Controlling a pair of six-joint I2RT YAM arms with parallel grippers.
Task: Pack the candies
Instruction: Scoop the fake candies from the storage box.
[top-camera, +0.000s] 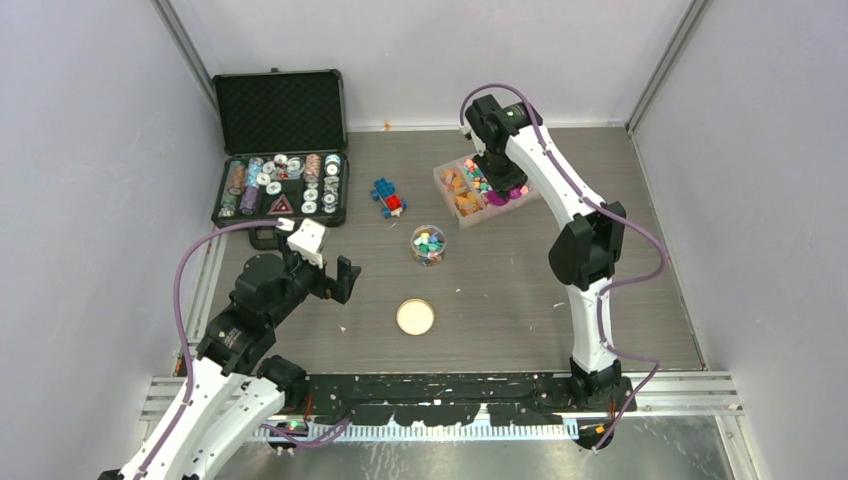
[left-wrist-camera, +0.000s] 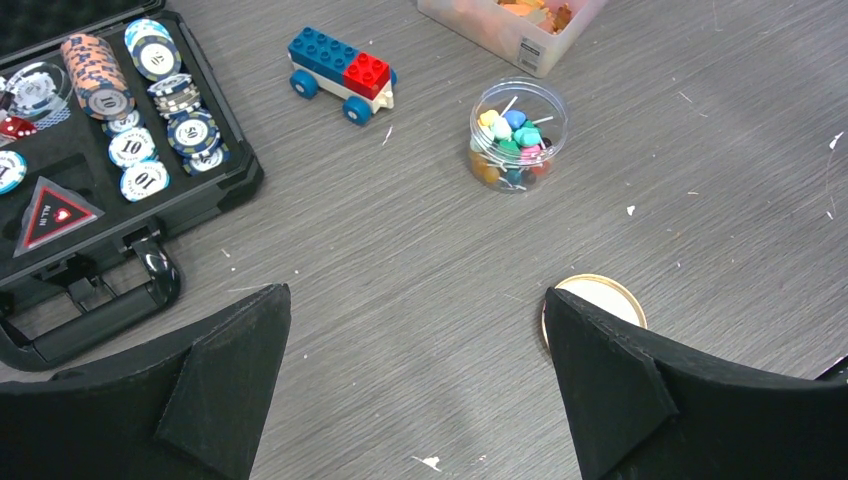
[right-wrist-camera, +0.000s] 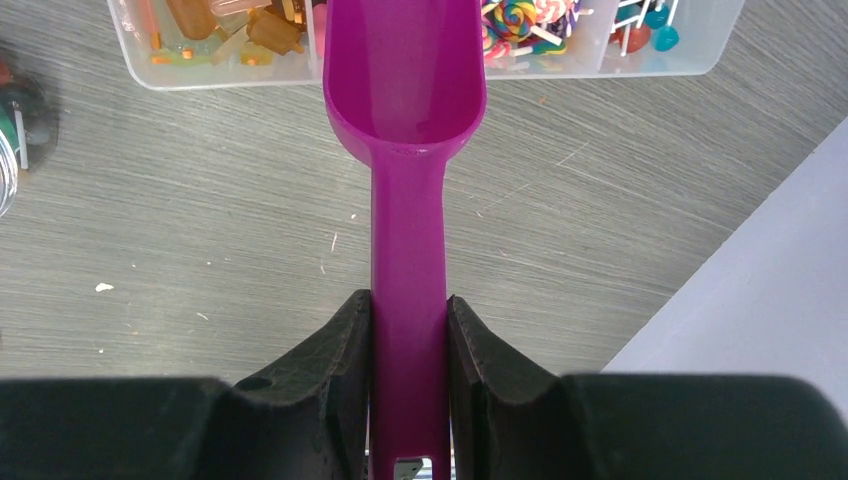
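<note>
We note the right gripper (right-wrist-camera: 408, 305) clamped on the handle of a purple scoop (right-wrist-camera: 405, 80) — the scoop's bowl reaches over the near wall of a clear divided tray (right-wrist-camera: 250, 80), where candies (right-wrist-camera: 515, 25) lie sorted in compartments. More candies sit in a small clear jar (left-wrist-camera: 563, 115) standing mid-table between the tray and a white jar lid, a toy brick car (left-wrist-camera: 342, 72) near its left. The left gripper (left-wrist-camera: 417, 295) hangs above the table (top-camera: 520, 300) beside the lid, fingers spread wide and holding nothing — a black case (left-wrist-camera: 235, 165) of chips lies to its left.
</note>
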